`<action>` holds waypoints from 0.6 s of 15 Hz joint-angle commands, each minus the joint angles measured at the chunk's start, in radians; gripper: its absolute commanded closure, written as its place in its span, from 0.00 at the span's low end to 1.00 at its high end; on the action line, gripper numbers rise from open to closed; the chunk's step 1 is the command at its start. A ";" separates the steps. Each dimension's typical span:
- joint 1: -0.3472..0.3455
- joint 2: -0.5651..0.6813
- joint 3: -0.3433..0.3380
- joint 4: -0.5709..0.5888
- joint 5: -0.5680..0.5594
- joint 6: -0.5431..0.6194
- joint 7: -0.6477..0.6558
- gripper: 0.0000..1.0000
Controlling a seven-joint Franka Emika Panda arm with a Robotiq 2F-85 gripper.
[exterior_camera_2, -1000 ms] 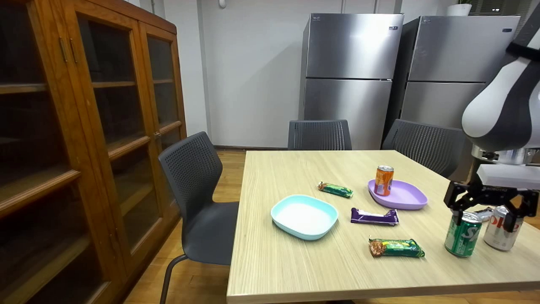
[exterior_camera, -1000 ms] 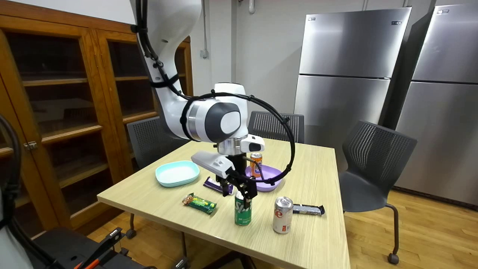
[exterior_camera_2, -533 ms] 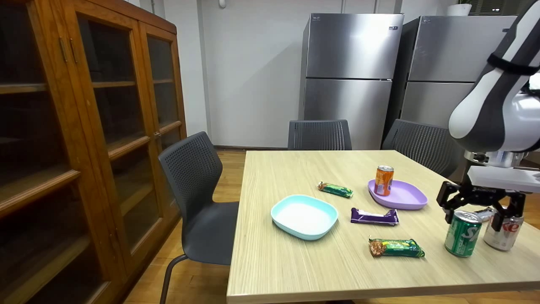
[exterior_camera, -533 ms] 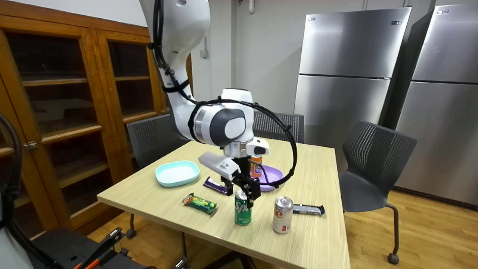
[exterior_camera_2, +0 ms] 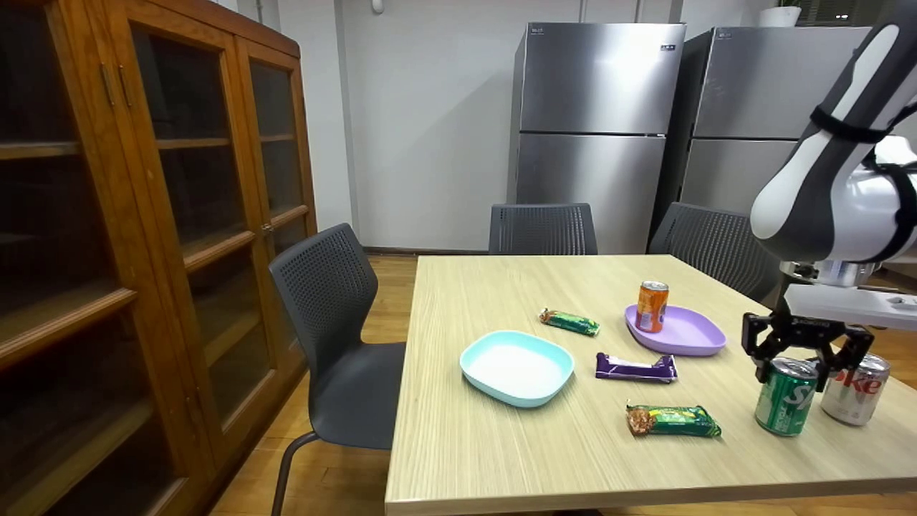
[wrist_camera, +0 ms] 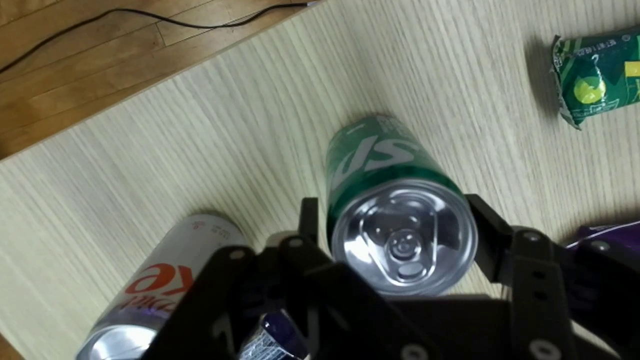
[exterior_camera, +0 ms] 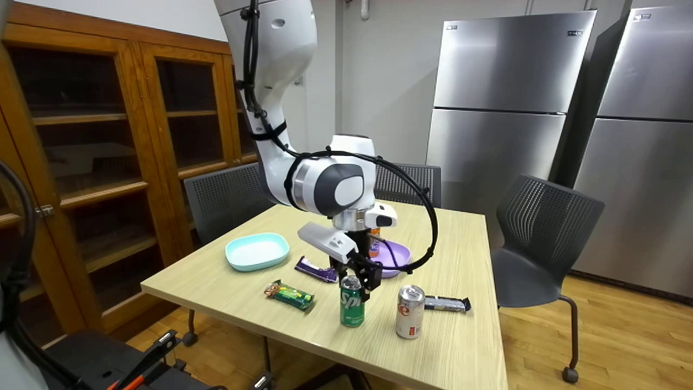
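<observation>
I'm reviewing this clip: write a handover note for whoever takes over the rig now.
Black two-finger gripper: open, astride the upright green metal Sprite can, a gap showing on one side.
Things: that can and a silver, red-lettered cola can stand apart on the pale wood-grain table.
Done: gripper placed around the green can.
Left, probably: closing on it; no grip shows yet.

straddles green can (wrist_camera: 400, 200) w/ gripper (wrist_camera: 393, 215), leaving gap pic-l; shows silver can (wrist_camera: 167, 280) lower l, green pkt (wrist_camera: 602, 80) upper r
</observation>
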 commanded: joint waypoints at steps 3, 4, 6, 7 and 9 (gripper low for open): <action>-0.011 -0.018 -0.006 0.030 -0.003 -0.077 -0.033 0.62; -0.015 -0.030 -0.006 0.031 -0.003 -0.086 -0.039 0.62; -0.016 -0.047 -0.011 0.041 -0.003 -0.103 -0.042 0.62; -0.014 -0.053 -0.016 0.053 -0.004 -0.125 -0.039 0.62; -0.015 -0.062 -0.020 0.078 -0.002 -0.152 -0.038 0.62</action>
